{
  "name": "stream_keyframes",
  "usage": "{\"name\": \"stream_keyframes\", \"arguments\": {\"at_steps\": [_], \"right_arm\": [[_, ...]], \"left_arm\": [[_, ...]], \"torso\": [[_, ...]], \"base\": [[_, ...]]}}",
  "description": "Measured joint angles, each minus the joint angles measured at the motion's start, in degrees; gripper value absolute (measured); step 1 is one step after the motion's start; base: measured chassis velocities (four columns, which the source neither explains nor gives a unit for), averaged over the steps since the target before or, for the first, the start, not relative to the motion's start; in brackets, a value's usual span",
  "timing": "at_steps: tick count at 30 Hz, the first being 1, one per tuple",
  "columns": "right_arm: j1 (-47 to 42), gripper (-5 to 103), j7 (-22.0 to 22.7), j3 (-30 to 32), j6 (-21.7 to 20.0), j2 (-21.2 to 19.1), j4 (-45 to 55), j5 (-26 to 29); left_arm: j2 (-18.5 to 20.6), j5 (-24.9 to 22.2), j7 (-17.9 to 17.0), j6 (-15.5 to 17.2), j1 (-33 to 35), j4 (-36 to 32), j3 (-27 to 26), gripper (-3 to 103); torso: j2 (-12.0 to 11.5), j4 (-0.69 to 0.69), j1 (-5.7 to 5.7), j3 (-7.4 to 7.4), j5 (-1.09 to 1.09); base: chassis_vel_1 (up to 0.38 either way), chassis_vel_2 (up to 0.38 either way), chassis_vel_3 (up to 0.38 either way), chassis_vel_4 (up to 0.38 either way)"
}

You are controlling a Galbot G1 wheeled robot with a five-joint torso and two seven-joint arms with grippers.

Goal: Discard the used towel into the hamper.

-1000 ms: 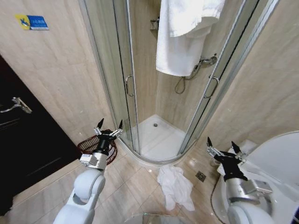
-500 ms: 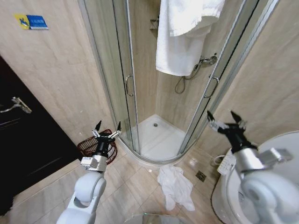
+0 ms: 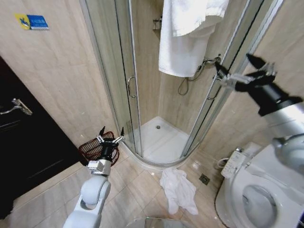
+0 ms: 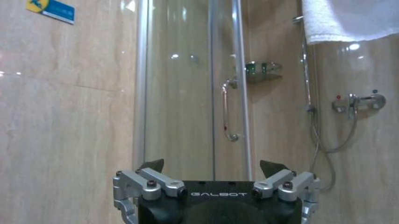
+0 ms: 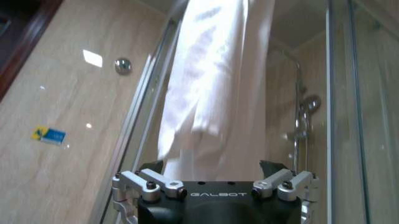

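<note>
Since one second ago the right gripper (image 3: pixel 243 68) rises, open and empty, toward the hanging towel (image 3: pixel 183 40), and risks taking that one while the crumpled towel (image 3: pixel 179 189) lies on the floor; the left gripper (image 3: pixel 110 133), open, waits above the hamper (image 3: pixel 93 149).

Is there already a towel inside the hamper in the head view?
No, the hamper holds no towel; a crumpled white towel lies on the floor tiles near the toilet, apart from the hamper.

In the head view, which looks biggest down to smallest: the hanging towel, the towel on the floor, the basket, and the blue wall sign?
1. Hanging white towel
2. Crumpled towel on the floor
3. Hamper, partly hidden by the left tool, so its rank against the floor towel is unsure
4. Blue wall sign
</note>
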Motion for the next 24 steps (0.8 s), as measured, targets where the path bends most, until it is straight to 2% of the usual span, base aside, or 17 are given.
{"name": "stream_keyframes", "arguments": {"at_steps": [3,8,11,15,16,19,20,23,24], "right_arm": [[8.7,100,-0.4,-2.6,-0.4,-5.0,-4.8,5.1],[13.3,100,-3.3,-3.9,-0.9,-8.8,-10.8,6.0],[16.4,100,-7.2,-4.8,-0.9,-12.2,-17.9,5.9],[16.4,100,-9.0,-4.7,-0.8,-13.8,-21.1,5.0],[16.0,100,-9.3,-4.5,-0.8,-14.2,-22.0,4.0],[11.7,100,-11.2,-3.1,0.5,-13.9,-25.9,-3.3],[11.7,100,-11.2,-3.1,0.5,-13.9,-25.9,-3.3],[9.7,100,-13.4,-4.0,4.1,-12.5,-29.2,-10.4],[9.7,100,-13.4,-4.0,4.1,-12.5,-29.2,-10.4]], "left_arm": [[0.3,-0.1,0.6,0.0,-0.8,0.7,0.6,100],[0.1,-0.1,0.8,0.0,-1.1,1.1,0.9,100],[0.1,-0.1,0.9,-0.2,-1.3,1.4,1.2,100],[0.1,-0.1,0.9,-0.4,-1.5,1.5,1.2,100],[0.1,-0.1,1.0,-0.4,-1.6,1.6,1.2,100],[0.0,-0.1,1.1,-1.1,-1.7,2.1,1.1,100],[0.0,-0.1,1.1,-1.1,-1.7,2.1,1.1,100],[-0.2,-0.1,1.3,-1.8,-1.4,2.8,1.0,100],[-0.2,-0.1,1.3,-1.8,-1.4,2.8,1.0,100]], "torso": [[0.0,0.0,0.0,-0.02,-0.04],[-0.1,0.0,-0.02,-0.04,-0.02],[-0.1,-0.01,-0.04,-0.05,-0.01],[-0.1,-0.01,-0.05,-0.06,-0.01],[-0.1,-0.01,-0.05,-0.07,-0.02],[-0.1,-0.01,-0.05,-0.07,0.0],[-0.1,-0.01,-0.05,-0.07,0.0],[-0.1,0.0,-0.06,-0.08,-0.01],[-0.1,0.0,-0.06,-0.08,-0.01]], "base": [[0.0,0.0,0.0,0.0],[0.0,0.0,0.0,0.0],[0.0,0.0,0.0,0.0],[0.0,0.0,0.0,0.0],[0.0,0.0,0.0,0.0],[0.0,0.0,0.0,0.0],[0.0,0.0,0.0,0.0],[0.0,0.0,0.0,0.0],[0.0,0.0,0.0,0.0]]}}
